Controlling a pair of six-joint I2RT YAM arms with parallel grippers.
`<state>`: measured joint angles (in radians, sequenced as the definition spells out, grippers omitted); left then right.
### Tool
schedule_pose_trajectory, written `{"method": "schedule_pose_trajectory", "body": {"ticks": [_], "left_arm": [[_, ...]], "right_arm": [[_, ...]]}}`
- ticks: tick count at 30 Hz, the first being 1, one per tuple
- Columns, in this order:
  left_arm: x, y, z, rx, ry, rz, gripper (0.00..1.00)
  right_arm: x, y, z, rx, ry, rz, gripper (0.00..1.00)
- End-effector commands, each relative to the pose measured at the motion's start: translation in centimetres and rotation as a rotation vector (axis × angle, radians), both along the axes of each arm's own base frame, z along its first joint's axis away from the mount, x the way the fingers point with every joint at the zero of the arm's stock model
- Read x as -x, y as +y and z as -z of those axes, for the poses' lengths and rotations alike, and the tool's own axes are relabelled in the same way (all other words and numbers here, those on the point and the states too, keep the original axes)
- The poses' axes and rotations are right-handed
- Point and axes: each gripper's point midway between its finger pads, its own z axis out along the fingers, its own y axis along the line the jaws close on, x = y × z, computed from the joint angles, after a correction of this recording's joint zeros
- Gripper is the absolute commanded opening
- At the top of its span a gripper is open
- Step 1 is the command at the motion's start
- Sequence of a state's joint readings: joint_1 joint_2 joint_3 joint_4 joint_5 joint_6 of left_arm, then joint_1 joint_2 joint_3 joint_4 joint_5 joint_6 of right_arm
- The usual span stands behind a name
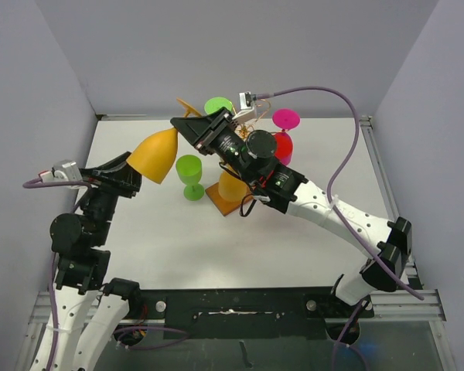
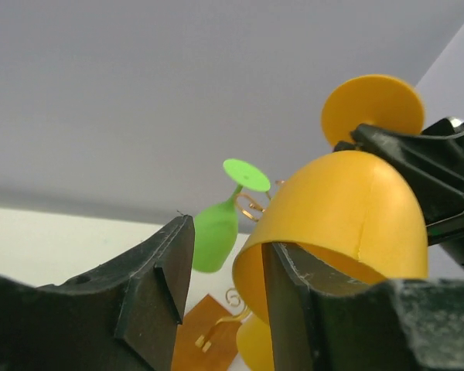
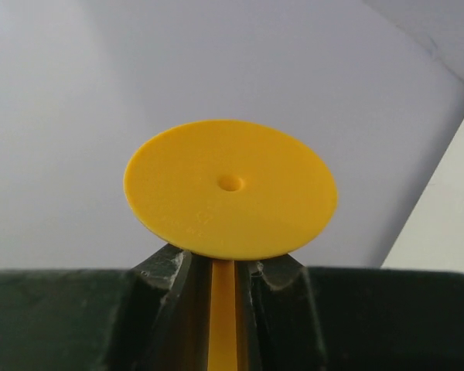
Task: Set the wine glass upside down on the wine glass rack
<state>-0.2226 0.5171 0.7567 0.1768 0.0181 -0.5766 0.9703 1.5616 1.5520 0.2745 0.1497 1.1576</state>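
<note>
The orange wine glass [image 1: 156, 154] hangs in the air, lying nearly sideways, bowl to the left and foot toward the rack. My right gripper [image 1: 192, 124] is shut on its stem [image 3: 222, 309] just below the round foot [image 3: 230, 189]. My left gripper [image 2: 228, 247] is open at the bowl [image 2: 348, 209]. One finger sits inside the rim and the other stands clear of it outside. The wine glass rack [image 1: 249, 117], gold wire on a brown base [image 1: 224, 199], stands behind and right of the glass.
A green glass [image 1: 189, 174] stands upright on the table by the rack's base. On the rack hang a green glass [image 1: 218, 106], a magenta one [image 1: 286, 118], a red one [image 1: 283, 145] and another orange one [image 1: 232, 185]. Grey walls surround the table.
</note>
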Motion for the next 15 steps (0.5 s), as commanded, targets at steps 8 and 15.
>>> {"method": "schedule_pose_trajectory", "body": {"ticks": [8,15], "left_arm": [[1.5,2.2,1.6,-0.101,0.049,-0.119,0.45],[2.7,2.3,0.6,-0.131,-0.044,-0.121,0.46]], "right_arm": [[2.8,-5.6,-3.2,0.186,-0.428,0.12,0.0],[4.0,-5.8,-3.0,0.302,-0.597,0.105,0.0]]}}
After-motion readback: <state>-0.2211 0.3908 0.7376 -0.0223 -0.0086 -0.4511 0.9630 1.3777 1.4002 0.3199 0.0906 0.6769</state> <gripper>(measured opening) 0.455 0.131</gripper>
